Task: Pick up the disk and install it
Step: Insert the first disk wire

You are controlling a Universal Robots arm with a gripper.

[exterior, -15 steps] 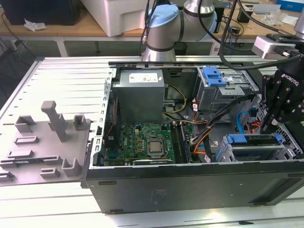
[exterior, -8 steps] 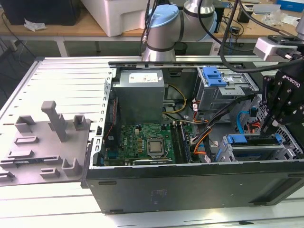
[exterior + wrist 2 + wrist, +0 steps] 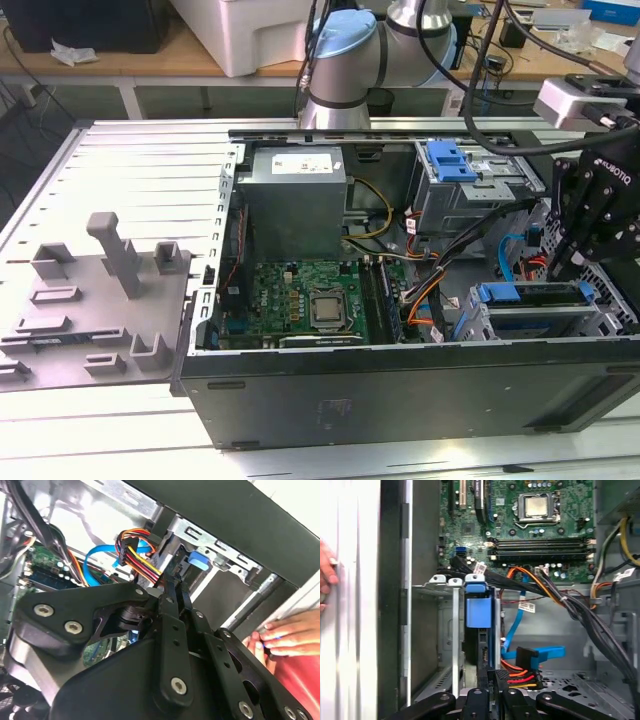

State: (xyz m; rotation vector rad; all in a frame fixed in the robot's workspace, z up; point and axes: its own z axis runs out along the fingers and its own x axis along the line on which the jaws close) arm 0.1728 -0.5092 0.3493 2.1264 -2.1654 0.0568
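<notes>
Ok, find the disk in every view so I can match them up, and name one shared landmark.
Exterior view: the disk sits in the drive cage at the exterior view's right.
First wrist view: the disk stands on edge in the cage slot, beside the light-blue cable.
Second wrist view: the disk's blue tab shows in the cage.
Shared landmark: the light-blue cable.

hunting for print now. in the exterior view, white lettering runs across the black body of the claw [image 3: 563, 262]. it's a maker's mark and i'm not reading it out. well away from the claw, at the far side of the case [image 3: 400, 395], the power supply [image 3: 297, 200] carries a white label [image 3: 297, 162], but its lines are too small to read. in the first wrist view, white tags [image 3: 527, 607] hang on the cables [image 3: 560, 597] just ahead of the claw, and their print is illegible.
</notes>
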